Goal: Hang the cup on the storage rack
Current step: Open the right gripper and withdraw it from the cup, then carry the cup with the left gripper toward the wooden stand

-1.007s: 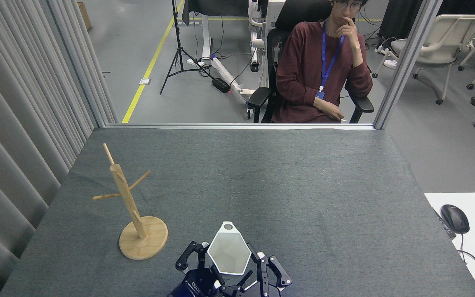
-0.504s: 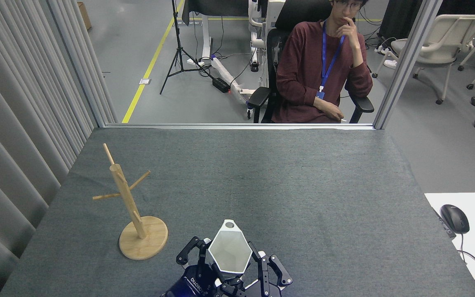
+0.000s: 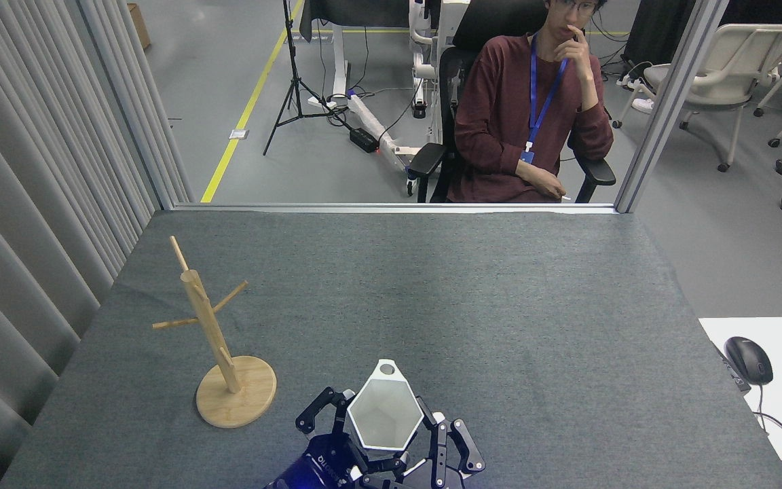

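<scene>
Covering the table [image 3: 499,305], grey felt; fingers [image 3: 337,414] clasp the cup [image 3: 385,418]; a person [image 3: 527,115] sits beyond.

Grey felt surface [image 3: 499,305]. Wooden rack [image 3: 218,353] stands upright on round base, near-left area. Rest of felt bare.

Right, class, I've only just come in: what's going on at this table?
A robot's tool, low at the near edge, grips a white faceted cup, mouth up, handle pointing away. Which arm it is cannot be told. The wooden storage rack stands to its left, pegs bare, so the cup is not yet hung. A seated person watches.
</scene>
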Robot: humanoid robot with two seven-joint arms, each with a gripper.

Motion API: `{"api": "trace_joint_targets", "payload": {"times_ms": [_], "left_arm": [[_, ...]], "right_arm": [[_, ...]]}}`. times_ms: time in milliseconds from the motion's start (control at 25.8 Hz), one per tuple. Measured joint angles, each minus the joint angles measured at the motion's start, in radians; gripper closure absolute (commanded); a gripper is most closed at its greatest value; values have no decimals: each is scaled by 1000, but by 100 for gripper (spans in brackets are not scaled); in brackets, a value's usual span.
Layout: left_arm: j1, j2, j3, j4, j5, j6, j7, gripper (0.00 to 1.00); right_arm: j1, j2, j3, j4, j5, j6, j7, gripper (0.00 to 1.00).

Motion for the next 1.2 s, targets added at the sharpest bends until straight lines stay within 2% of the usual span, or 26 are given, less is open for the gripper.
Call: {"api": "trace_joint_targets", "payload": {"times_ms": [387, 504, 620, 658, 813, 891, 968, 1085, 1201], "left_arm": [[2, -5, 1, 21, -42, 1, -36, 55], [1, -7, 2, 30, -46, 9, -20, 55], [0, -6, 4, 35, -49, 13, -15, 55], [0, -6, 4, 35, -50, 13, -15, 55], [1, -3, 6, 33, -58, 15, -15, 55], [6, -3, 11, 30, -60, 16, -15, 54], [11, -1, 28, 23, -60, 21, -15, 54], [17, 0, 69, 8, -57, 22, -15, 54], [28, 1, 112, -18, -50, 19, -13, 54]], "right_arm": [[-6, 4, -6, -33, -9, -19, -23, 2], [-14, 8, -18, -53, -42, -21, -55, 2], [-43, 14, -67, -69, -132, -21, -68, 2], [-58, 16, -104, -71, -183, -16, -68, 2], [-131, 16, -338, -31, -377, 33, -29, 2], [-154, -3, -447, 13, -419, 79, 42, 2], [-153, -62, -508, 62, -386, 107, 109, 2], [-75, -163, -515, 105, -268, 102, 139, 2], [-3, -200, -513, 113, -210, 61, 122, 2]]}}
